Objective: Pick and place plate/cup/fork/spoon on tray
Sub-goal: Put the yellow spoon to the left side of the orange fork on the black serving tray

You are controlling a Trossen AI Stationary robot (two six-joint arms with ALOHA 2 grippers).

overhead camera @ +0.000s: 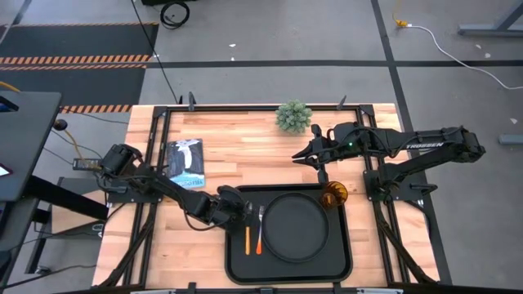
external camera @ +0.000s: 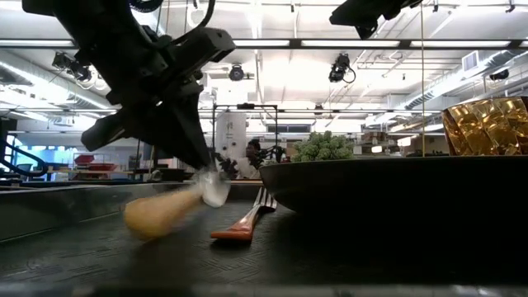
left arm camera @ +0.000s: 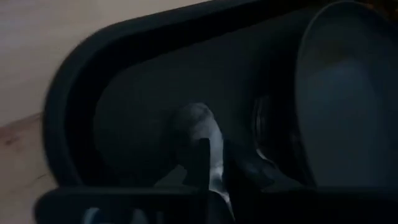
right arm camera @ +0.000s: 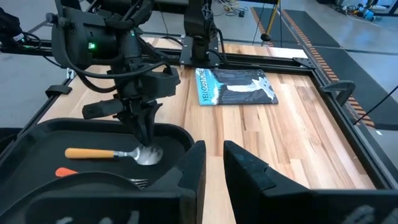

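The black tray (overhead camera: 233,260) lies at the table's near edge. On it are the round black plate (overhead camera: 296,227), the amber cup (overhead camera: 333,195) in the far right corner, and the fork (overhead camera: 259,233) lying flat left of the plate. The spoon (overhead camera: 248,237) is left of the fork, with its orange handle (right arm camera: 90,152) pointing to the near edge. My left gripper (overhead camera: 243,211) is shut on the spoon over the tray's left part. My right gripper (overhead camera: 301,155) is open and empty, above the table beyond the tray's far edge. My left gripper pinches the spoon at the bowl end (right arm camera: 148,153), where the bowl meets the handle, between its two fingertips (right arm camera: 144,130). The fingers come from above, pointing down. The spoon slopes down from the bowl (external camera: 214,190) to the handle's free end (external camera: 144,221), low over the tray floor.
A small green plant (overhead camera: 292,117) stands at the table's far edge, near my right arm. A blue booklet (overhead camera: 185,163) lies on the wood at the left. Bare wood lies between the booklet and the plant.
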